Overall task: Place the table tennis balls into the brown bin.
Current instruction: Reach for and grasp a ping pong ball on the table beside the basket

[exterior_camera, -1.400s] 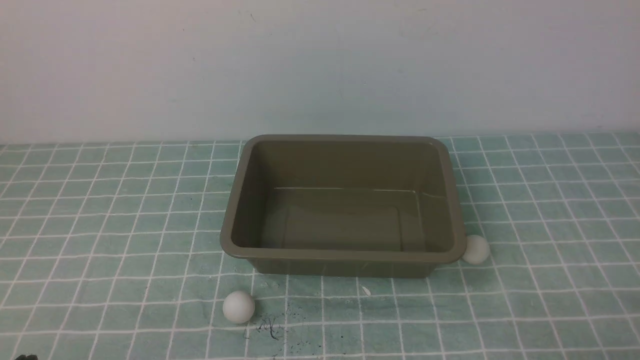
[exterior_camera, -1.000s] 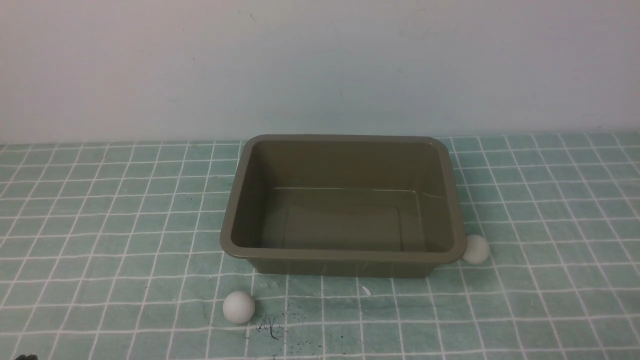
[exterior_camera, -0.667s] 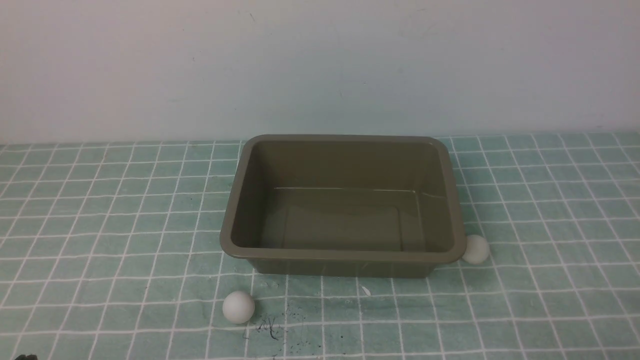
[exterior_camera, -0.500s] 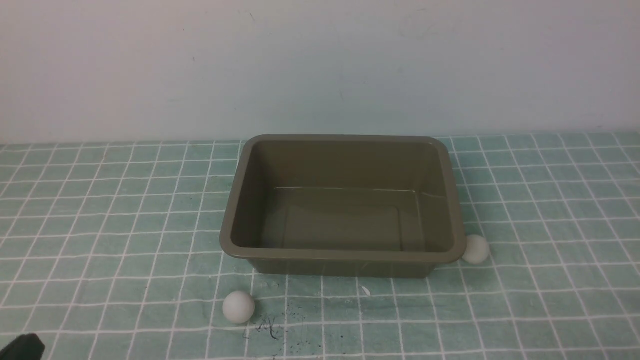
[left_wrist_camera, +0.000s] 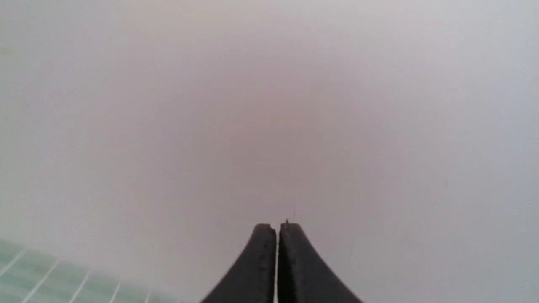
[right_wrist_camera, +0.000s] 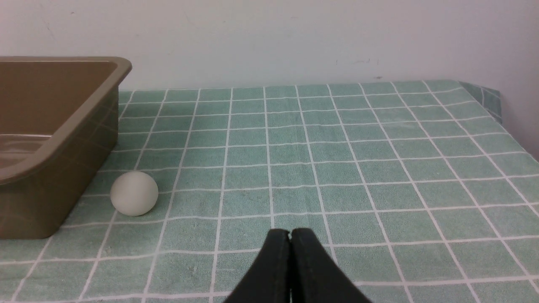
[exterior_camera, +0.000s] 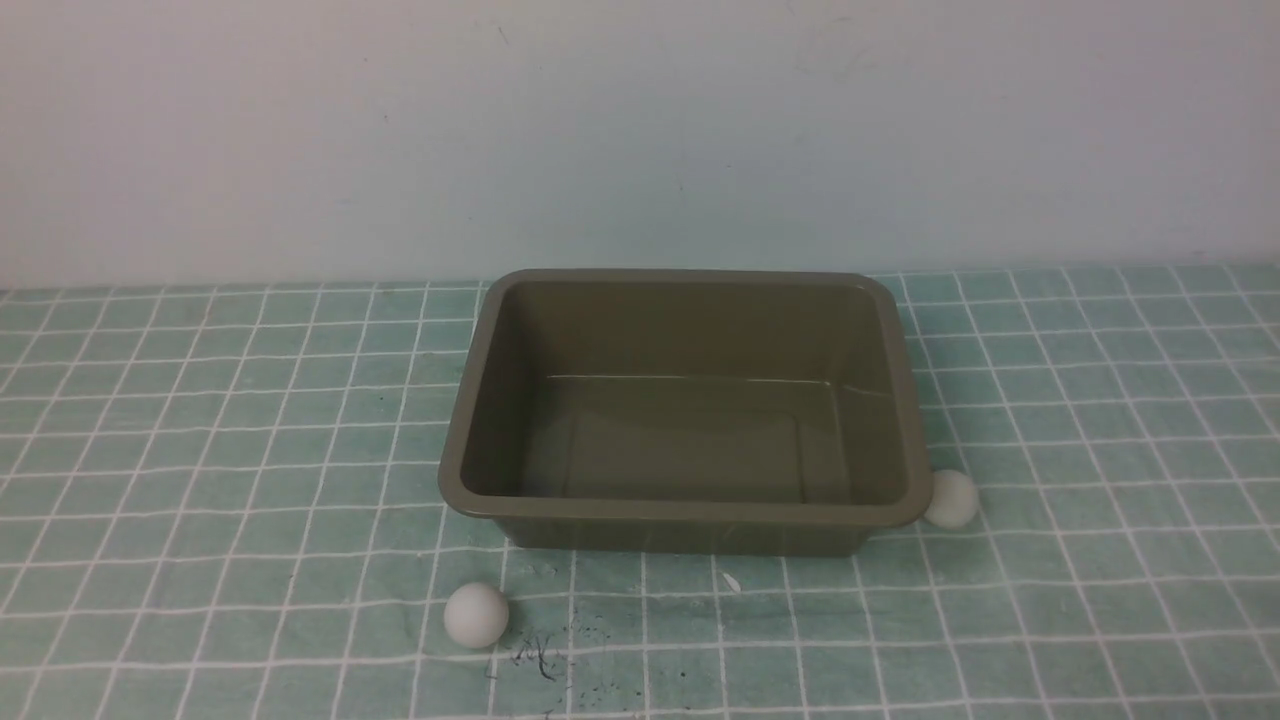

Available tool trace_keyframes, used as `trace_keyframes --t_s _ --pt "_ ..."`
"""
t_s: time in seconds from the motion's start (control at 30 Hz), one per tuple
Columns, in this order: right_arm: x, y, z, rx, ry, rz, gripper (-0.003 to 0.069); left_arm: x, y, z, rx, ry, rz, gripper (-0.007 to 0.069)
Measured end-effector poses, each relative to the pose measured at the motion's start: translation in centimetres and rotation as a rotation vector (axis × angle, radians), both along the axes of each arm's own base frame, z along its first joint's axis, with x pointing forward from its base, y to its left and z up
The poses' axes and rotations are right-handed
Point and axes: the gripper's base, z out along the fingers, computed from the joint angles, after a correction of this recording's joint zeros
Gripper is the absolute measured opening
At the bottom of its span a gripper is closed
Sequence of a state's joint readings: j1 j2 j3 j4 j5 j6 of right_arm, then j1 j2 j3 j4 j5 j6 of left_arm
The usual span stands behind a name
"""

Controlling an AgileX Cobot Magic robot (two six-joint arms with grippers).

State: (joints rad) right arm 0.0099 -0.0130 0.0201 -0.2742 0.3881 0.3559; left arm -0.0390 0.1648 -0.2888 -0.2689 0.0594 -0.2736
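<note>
Green checked tablecloth (exterior_camera: 200, 450) runs back to a plain pale wall (exterior_camera: 640, 130), and the brown bin (exterior_camera: 690, 512) sits in the middle of it with nothing inside. The left table tennis ball (exterior_camera: 476, 615) rests on the cloth a little in front of the bin's near left corner, clear of it. The right table tennis ball (exterior_camera: 951, 498) lies just beside the near right corner, partly under the rolled rim (whether it touches the bin wall I cannot tell). Neither arm shows in the front view. The left gripper (left_wrist_camera: 277, 229) has its jaws pressed together on nothing, and its camera faces mostly blank wall with a sliver of cloth. The right gripper (right_wrist_camera: 290, 235) is likewise closed and empty, low over the cloth, with the right ball off to one side of its line. I judge the task to be at its very start, the left arm already moving. The next move likely calls for an arm to part its jaws, centre over a ball and descend around it. The right ball leaves little room on the bin side for a finger.
</note>
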Motion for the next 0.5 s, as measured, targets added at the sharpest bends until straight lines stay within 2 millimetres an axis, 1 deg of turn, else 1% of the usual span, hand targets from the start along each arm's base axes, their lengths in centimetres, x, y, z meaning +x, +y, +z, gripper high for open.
trace_keyframes --t_s 0.07,0.1,0.13,0.17,0.2,0.23,0.27,0.3,0.33,0.37,0.4,0.43,0.47,0.5 --pt "0.0 0.0 0.0 0.0 -0.001 0.0 -0.0015 2.4 -0.6 1.7 0.083 0.283 -0.054 -0.0005" --pt "0.0 0.0 0.0 0.0 -0.001 0.0 -0.0015 3.0 -0.8 2.4 0.108 0.369 -0.077 -0.0005" --pt "0.0 0.0 0.0 0.001 -0.004 0.001 -0.0015 4.1 -0.9 3.0 0.138 0.454 -0.096 -0.0005" --pt "0.0 0.1 0.1 0.019 -0.014 0.005 -0.0015 5.5 -1.2 3.2 0.179 0.587 -0.133 -0.0005" --pt "0.1 0.2 0.2 0.05 -0.04 0.013 -0.0015 7.1 -1.5 3.0 0.228 0.754 -0.186 -0.0005" --pt "0.2 0.3 0.4 0.096 -0.071 0.021 -0.0015 8.6 -1.6 2.4 0.259 0.861 -0.222 -0.0005" --pt "0.2 0.3 0.4 0.103 -0.071 0.021 -0.0015 8.5 -1.7 2.6 0.258 0.866 -0.227 -0.0005" --pt "0.2 0.5 0.8 0.176 -0.124 0.031 -0.0015 10.8 -2.0 1.4 0.285 1.024 -0.294 -0.0005" --pt "0.2 0.7 1.6 0.279 -0.211 0.048 -0.0015 12.5 -2.3 0.0 0.291 1.117 -0.343 -0.0005" --pt "0.2 0.7 1.7 0.287 -0.222 0.05 -0.0015 12.7 -2.3 -0.3 0.296 1.134 -0.35 -0.0005" --pt "0.2 0.8 2.4 0.374 -0.3 0.064 -0.0015 14.5 -2.7 -2.4 0.297 1.231 -0.418 -0.0005" --pt "0.2 0.8 2.6 0.396 -0.316 0.066 -0.0015 15.1 -2.8 -3.2 0.298 1.264 -0.437 -0.0005" --pt "0.1 0.8 3.0 0.432 -0.362 0.075 -0.0015 16.0 -3.3 -4.7 0.316 1.31 -0.488 -0.0005" --pt "0.1 0.8 3.2 0.429 -0.383 0.08 -0.0015 16.7 -3.7 -5.7 0.334 1.339 -0.519 -0.0005"
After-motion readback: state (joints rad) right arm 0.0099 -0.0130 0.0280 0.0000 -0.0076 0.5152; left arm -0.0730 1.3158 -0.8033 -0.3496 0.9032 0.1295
